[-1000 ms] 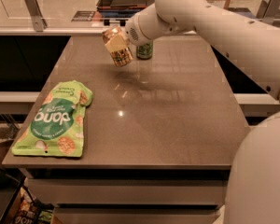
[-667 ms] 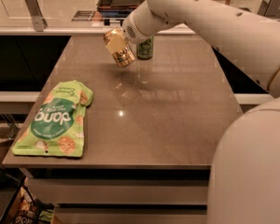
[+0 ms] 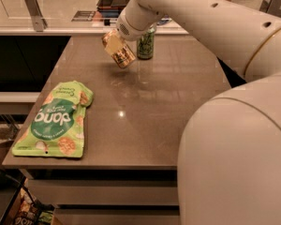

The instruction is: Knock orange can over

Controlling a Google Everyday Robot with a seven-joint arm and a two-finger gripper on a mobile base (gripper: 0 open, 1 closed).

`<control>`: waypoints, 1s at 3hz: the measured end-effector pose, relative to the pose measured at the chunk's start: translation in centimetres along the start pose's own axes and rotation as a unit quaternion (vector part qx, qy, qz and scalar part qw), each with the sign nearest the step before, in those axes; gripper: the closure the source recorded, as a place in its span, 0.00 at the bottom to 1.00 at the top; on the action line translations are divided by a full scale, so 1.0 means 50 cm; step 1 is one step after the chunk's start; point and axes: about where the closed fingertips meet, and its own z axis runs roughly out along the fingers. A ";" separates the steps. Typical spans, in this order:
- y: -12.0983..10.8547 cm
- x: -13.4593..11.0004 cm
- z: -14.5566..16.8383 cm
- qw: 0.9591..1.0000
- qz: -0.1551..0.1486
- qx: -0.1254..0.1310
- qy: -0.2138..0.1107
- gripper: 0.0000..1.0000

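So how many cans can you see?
2. The orange can is held tilted in the gripper, at the table's far end; the green can stands upright beside it. The arm may hide more.

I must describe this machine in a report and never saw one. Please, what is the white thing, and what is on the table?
The white shape is a robot arm, seen by one camera looking down on a brown table. Its gripper is at the far side, holding a tilted orange can off the table. A green can stands upright just behind. A green snack bag lies flat near the left edge.
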 end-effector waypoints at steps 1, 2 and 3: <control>0.007 0.000 0.017 1.000 -0.012 -0.006 0.028 1.00; 0.019 -0.002 0.037 0.998 -0.031 -0.021 0.059 1.00; 0.034 -0.005 0.066 0.994 -0.051 -0.051 0.076 1.00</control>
